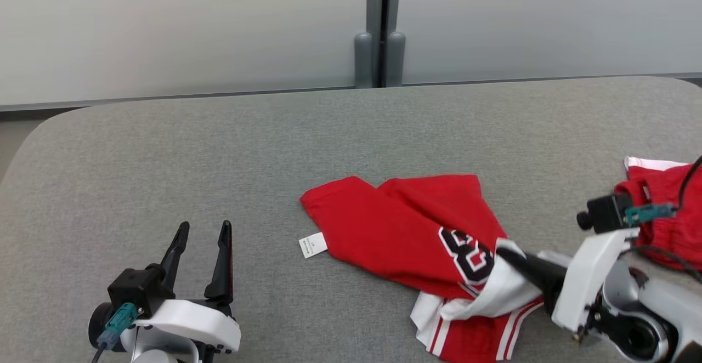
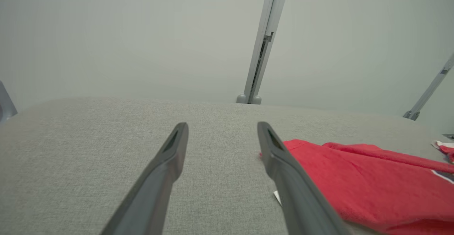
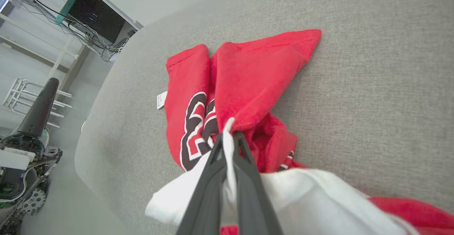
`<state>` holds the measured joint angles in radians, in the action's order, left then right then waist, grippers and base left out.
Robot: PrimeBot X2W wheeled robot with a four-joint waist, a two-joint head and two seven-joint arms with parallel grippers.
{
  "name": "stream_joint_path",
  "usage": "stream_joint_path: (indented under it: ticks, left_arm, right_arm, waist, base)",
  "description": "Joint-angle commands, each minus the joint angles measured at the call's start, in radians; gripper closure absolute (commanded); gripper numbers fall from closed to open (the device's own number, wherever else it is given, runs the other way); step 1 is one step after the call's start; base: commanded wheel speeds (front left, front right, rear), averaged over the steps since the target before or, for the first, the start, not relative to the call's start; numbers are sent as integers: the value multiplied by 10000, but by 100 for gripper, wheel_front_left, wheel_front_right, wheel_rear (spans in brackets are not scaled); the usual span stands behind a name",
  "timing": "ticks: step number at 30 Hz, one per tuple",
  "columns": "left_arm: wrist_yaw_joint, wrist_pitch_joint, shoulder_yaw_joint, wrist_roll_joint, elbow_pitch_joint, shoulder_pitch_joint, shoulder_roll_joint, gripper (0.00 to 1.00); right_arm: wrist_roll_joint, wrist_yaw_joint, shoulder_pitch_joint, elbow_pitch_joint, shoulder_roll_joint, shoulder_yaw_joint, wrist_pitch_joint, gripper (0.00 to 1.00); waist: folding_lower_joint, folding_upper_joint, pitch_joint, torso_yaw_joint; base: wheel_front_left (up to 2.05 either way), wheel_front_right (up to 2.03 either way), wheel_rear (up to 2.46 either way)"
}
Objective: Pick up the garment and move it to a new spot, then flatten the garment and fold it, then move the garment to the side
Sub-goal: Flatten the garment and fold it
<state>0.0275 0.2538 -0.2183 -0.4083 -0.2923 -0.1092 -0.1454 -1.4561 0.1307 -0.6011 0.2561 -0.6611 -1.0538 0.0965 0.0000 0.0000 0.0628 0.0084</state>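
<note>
A red garment (image 1: pixel 400 226) with white trim and a black-and-white number lies crumpled on the grey padded table (image 1: pixel 219 154), right of centre. My right gripper (image 1: pixel 502 253) is shut on the garment's white band, which is pinched between its fingers (image 3: pixel 212 171); the red cloth (image 3: pixel 241 86) spreads beyond the fingertips in the right wrist view. My left gripper (image 1: pixel 203 231) stands open at the lower left, well clear of the garment, with nothing between its fingers (image 2: pixel 166 164). The garment's red edge (image 2: pixel 354 178) lies to the right of them in the left wrist view.
A second red-and-white cloth (image 1: pixel 663 198) lies at the table's right edge behind my right wrist. A small white label (image 1: pixel 312 245) sticks out at the garment's left side. A pale wall with a grey post (image 1: pixel 379 28) runs behind the table.
</note>
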Motion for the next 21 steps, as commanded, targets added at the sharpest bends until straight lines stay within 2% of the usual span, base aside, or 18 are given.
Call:
stream_joint_path:
  ticks: [1, 5, 6, 7, 8, 9, 12, 21]
  left_arm:
    - [62, -8, 8, -59, 46, 46, -68, 0]
    - [87, -33, -10, -85, 71, 39, -105, 0]
    - [91, -39, -25, -84, 75, 42, -111, 0]
    - [94, -48, -36, -69, 78, 43, -114, 0]
    - [88, -48, -52, -78, 76, 38, -119, 0]
    - [56, -86, -75, -100, 59, 8, -142, 0]
    - [86, -99, -106, -104, 56, -7, -150, 0]
    - [59, -182, -229, -163, 108, 91, -164, 0]
  right_arm:
    - [-119, 2, 298, -229, -164, -76, 34, 100]
    - [-295, 2, 811, -473, -458, -148, 35, 100]
    - [-307, 2, 890, -476, -473, -149, -4, 85]
    - [-310, 2, 947, -480, -476, -125, -67, 64]
    - [-325, 2, 982, -457, -465, -62, -178, 38]
    - [-281, 2, 1020, -338, -431, 51, -406, 0]
    - [-402, 2, 1030, -289, -386, 316, -758, 0]
    - [-431, 2, 1077, -162, -850, 1168, -1905, 0]
  waist:
    - [0, 0, 7, -145]
    - [0, 0, 5, -244]
    - [0, 0, -2, -249]
    - [0, 0, -8, -246]
    - [0, 0, -12, -238]
    - [0, 0, -29, -200]
    - [0, 0, -69, -103]
    - [0, 0, -194, 160]
  base:
    - [0, 0, 0]
    - [0, 0, 0]
    - [0, 0, 0]
    - [0, 0, 0]
    - [0, 0, 0]
    - [0, 0, 0]
    - [0, 0, 0]
    - [0, 0, 0]
